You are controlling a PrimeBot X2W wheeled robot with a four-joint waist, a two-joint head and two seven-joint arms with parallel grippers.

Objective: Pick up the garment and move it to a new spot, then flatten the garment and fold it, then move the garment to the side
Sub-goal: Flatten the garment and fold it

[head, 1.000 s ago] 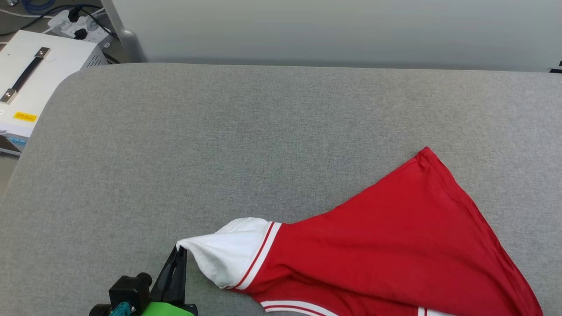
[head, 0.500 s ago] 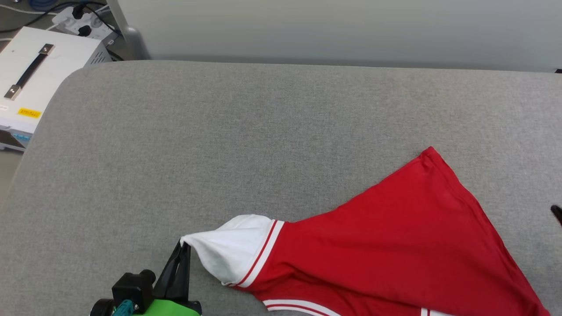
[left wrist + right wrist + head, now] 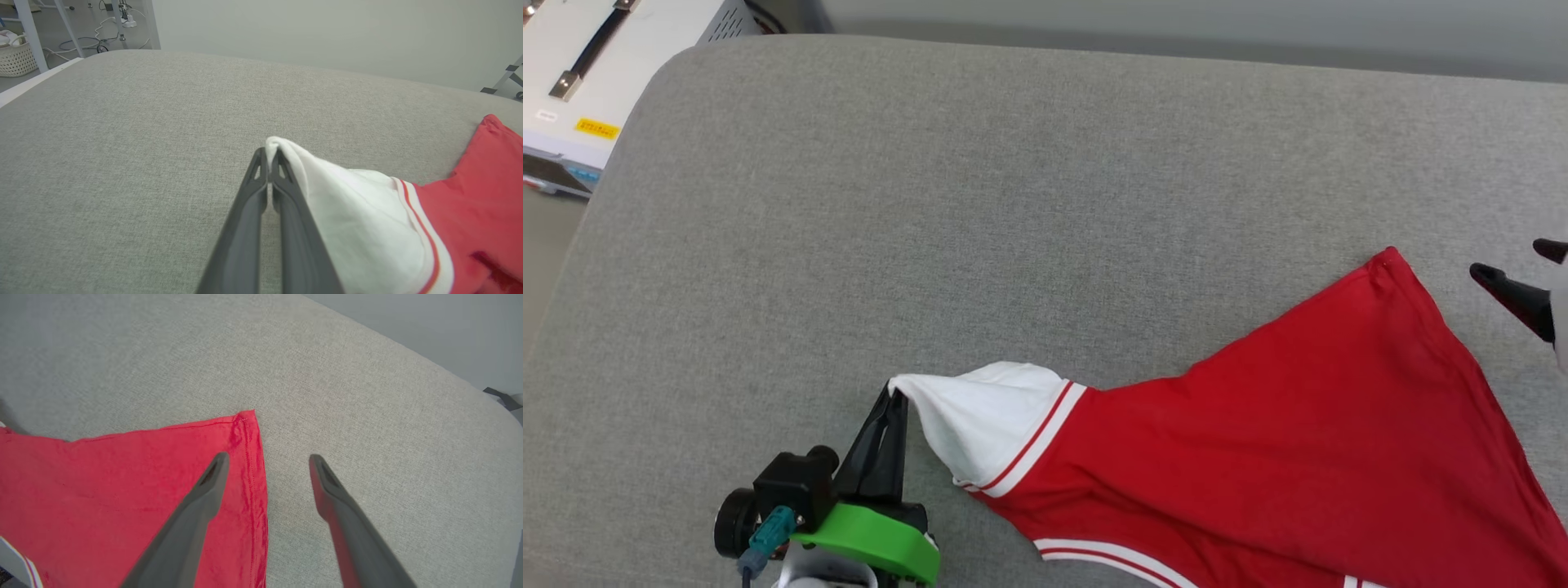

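We saw the red jersey T-shirt (image 3: 1298,425) lying on the near right part of the grey fabric-covered desk (image 3: 931,204). Its plain red side faced up, and it ran past the head view's bottom and right edges. Its white sleeve (image 3: 988,416), edged with red-white striped trim (image 3: 1037,437), was drawn out to a point toward the left. The left pincer (image 3: 897,398) was clamped on the tip of that sleeve, its two dark fingers pressed together with the white cloth pinched between their ends. In the left wrist view the sleeve draped down the right side of those fingers. A green collar (image 3: 874,539) sat at that arm's wrist. The T-shirt's far hem corner (image 3: 1387,260) lay flat on the desk. The right pincer (image 3: 268,457) was near that corner with its fingers well apart, holding nothing. In the right wrist view one finger lay over the red cloth just inside the side hem and the other over bare desk beside it. Neither finger touched down. Beyond the desk's far left corner stood a white case (image 3: 572,82) with a black handle (image 3: 592,45) and a yellow label (image 3: 596,127). The left wrist view showed a wicker basket (image 3: 16,59) and cables (image 3: 106,36) on the floor.
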